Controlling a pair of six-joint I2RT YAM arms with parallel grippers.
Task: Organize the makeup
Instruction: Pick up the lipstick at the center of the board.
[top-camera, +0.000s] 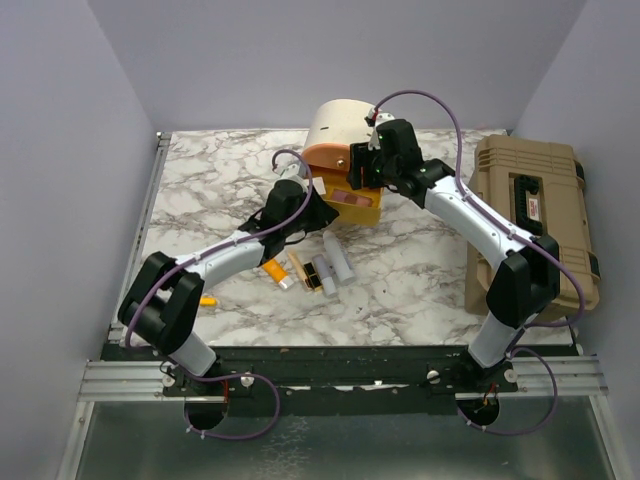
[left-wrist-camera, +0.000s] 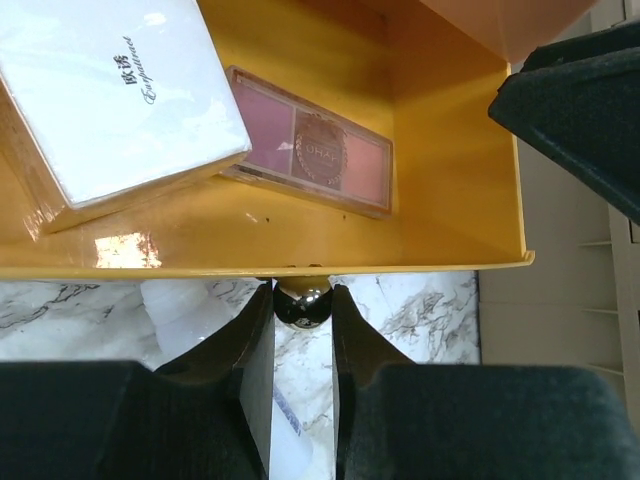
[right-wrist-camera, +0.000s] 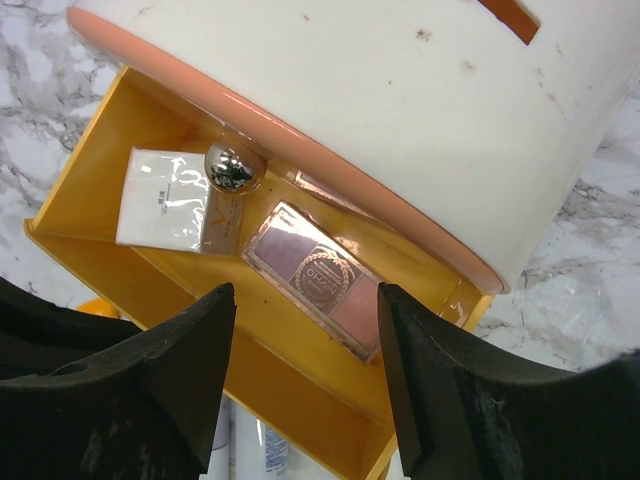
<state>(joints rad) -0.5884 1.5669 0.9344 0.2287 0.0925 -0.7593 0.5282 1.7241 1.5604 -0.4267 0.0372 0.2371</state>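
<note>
The left hand (left-wrist-camera: 303, 315) clamped the chrome knob (left-wrist-camera: 303, 300) of the drawer (left-wrist-camera: 450, 200); the right hand (right-wrist-camera: 305, 300) hung open, empty. Palette (left-wrist-camera: 310, 150) and compact (left-wrist-camera: 110, 90) lay inside, tubes (top-camera: 333, 262) mid-desk (top-camera: 420, 290). The knob could slip free, or closing could shut tubes out.

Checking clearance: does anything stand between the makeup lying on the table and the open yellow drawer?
Partly: the left tool, shut on the silver knob, occupies the front of the yellow drawer near the loose tubes and lipsticks, and the open right tool hangs over the drawer.
</note>
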